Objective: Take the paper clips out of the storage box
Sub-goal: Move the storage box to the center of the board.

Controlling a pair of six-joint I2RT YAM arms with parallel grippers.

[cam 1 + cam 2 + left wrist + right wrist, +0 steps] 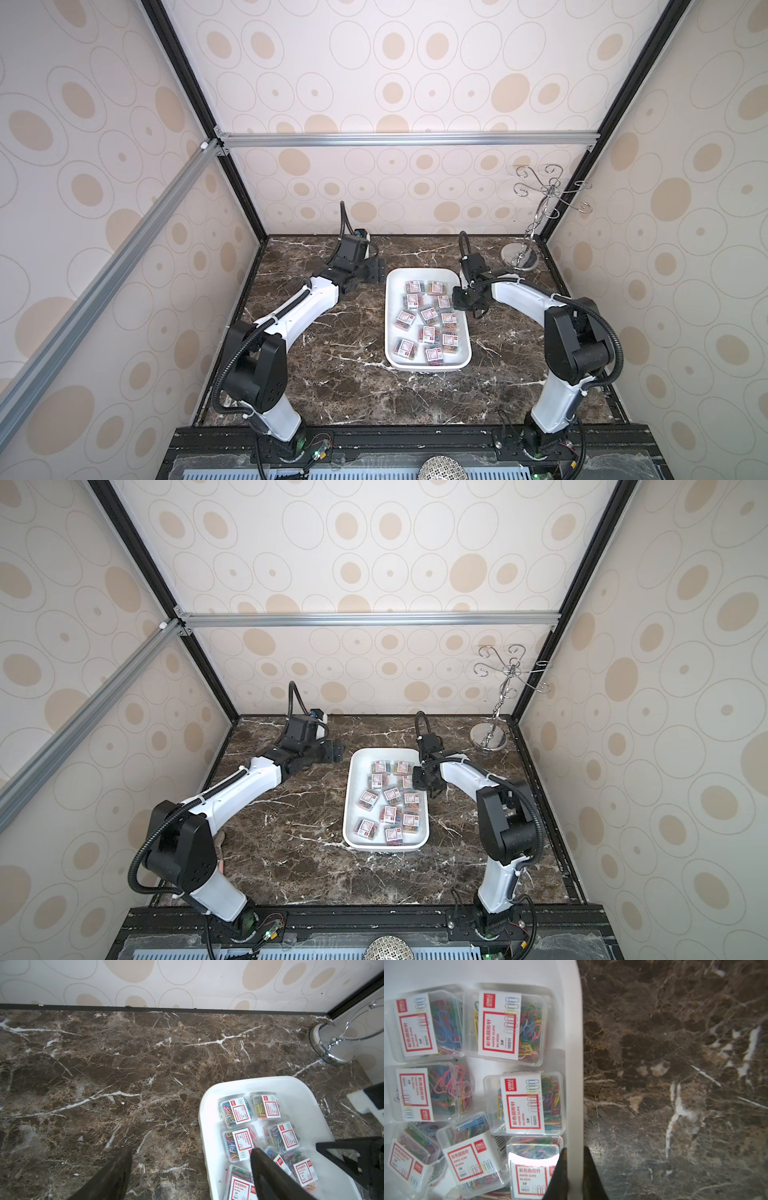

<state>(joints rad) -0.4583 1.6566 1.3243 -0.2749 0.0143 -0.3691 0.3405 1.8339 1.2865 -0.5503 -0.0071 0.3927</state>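
1. The tray (394, 307) lies in the middle of the table (332, 374), its long side running near to far.
2. The paper clip boxes (428, 320) lie in it.
3. A stand (519, 259) is in the far right corner.
4. The left gripper (375, 270) is just left of the tray's far end; the right gripper (575, 1152) straddles its right rim.

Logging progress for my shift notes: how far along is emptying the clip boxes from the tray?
Done: nothing yet; all the clip boxes sit in the tray, none on the table. In hand: the right gripper is shut on the tray's rim, seemingly steadying it; the left gripper is open near the tray's far corner. Left: every box.
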